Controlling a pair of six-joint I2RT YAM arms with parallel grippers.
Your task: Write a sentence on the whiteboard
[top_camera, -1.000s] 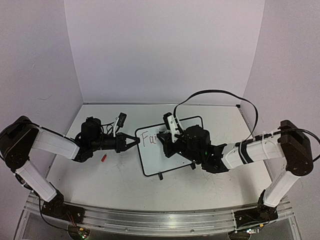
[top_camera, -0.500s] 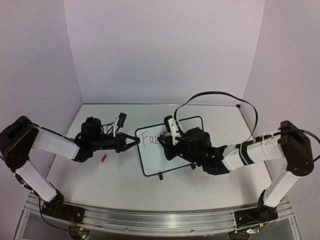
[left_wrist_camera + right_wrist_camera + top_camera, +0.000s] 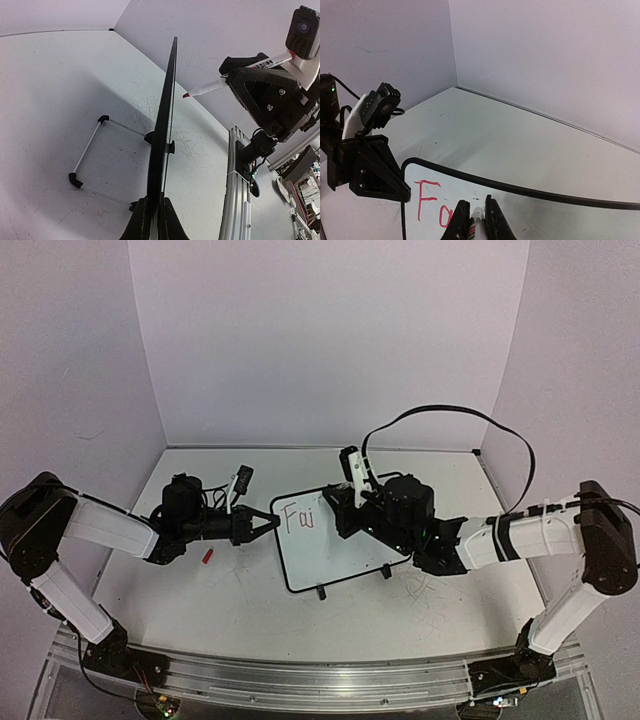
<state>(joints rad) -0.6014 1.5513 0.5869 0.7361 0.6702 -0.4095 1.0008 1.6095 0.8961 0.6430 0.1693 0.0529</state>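
Note:
The whiteboard [image 3: 340, 550] stands tilted on the table, with red letters "Fai" [image 3: 297, 517] at its upper left. My left gripper [image 3: 268, 523] is shut on the board's left edge. In the left wrist view the board [image 3: 163, 130] shows edge-on between my jaws [image 3: 154, 220]. My right gripper [image 3: 343, 508] is shut on a white marker [image 3: 353, 468] with a red tip. In the left wrist view the marker [image 3: 225, 81] has its tip a little off the board's face. In the right wrist view the marker [image 3: 475, 226] sits between my fingers over the board [image 3: 555, 212], right of the letters.
A small red cap [image 3: 208, 556] lies on the table left of the board. The board's black feet [image 3: 321, 592] and wire stand [image 3: 90, 150] rest on the white tabletop. A black cable [image 3: 450, 412] loops above the right arm. White walls enclose three sides.
My right gripper has moved right and back with the marker, away from the letters. The "i" after "Fa" now shows. The left gripper has not moved.

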